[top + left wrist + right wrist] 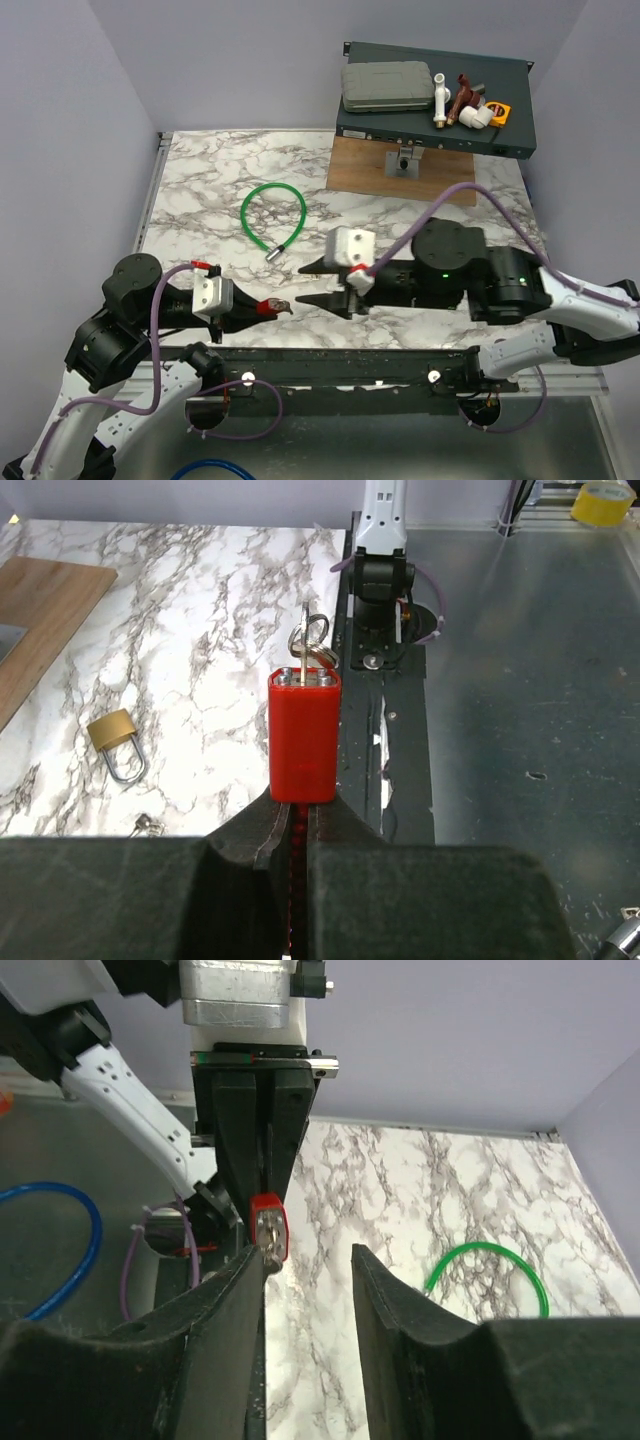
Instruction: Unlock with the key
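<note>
Left claw (300,815): fingers pressed together, pinching a red padlock with the key (304,745) in it. In the left wrist view the padlock stands straight out of the fingertips toward 12 o'clock. The key's head and a small ring show at its far end.

Top view: the padlock with the key (271,307) sticks out of the left claw (252,306) toward 3 o'clock, high over the marble table (200,180) near its front edge.

Right claw (302,284): fingers spread, nothing between them, tips pointing toward 9 o'clock at the key. The key sits just beyond the tips, at roughly 8 o'clock from the gap's centre.

Right wrist view: the key (269,1222) hangs at the tip of the left-hand finger, off to the 10 o'clock side of the gap of the right claw (308,1255), not inside it. Whether key and finger touch I cannot tell.

Brass padlock (115,742): flat on the marble, well apart from the key, at 9 o'clock in the left wrist view.

Green cable loop (273,213): on the table at 12 o'clock from the key, well apart.
</note>
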`<state>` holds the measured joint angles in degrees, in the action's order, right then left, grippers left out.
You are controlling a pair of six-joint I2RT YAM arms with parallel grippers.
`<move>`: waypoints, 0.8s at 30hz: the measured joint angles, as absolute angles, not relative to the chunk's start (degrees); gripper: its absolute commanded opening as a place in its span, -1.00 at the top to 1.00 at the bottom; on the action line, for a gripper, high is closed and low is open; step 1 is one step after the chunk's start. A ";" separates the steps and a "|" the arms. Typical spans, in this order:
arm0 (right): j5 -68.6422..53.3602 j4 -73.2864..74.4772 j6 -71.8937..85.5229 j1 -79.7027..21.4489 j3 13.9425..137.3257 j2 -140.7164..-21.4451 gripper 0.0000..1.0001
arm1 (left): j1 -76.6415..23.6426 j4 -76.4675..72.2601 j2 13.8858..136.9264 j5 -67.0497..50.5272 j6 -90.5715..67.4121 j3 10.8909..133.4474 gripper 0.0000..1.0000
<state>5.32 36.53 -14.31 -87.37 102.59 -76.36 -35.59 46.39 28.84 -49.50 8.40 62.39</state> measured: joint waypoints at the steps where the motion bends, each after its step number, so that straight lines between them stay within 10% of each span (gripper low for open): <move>1: 4.93 35.83 -13.87 -87.37 101.43 -74.43 0.26 | -35.40 46.02 28.56 -49.95 7.88 62.22 1.00; 24: -4.05 25.71 -8.75 -86.74 95.18 -73.06 0.72 | -31.07 36.16 26.65 -56.58 -4.12 59.99 1.00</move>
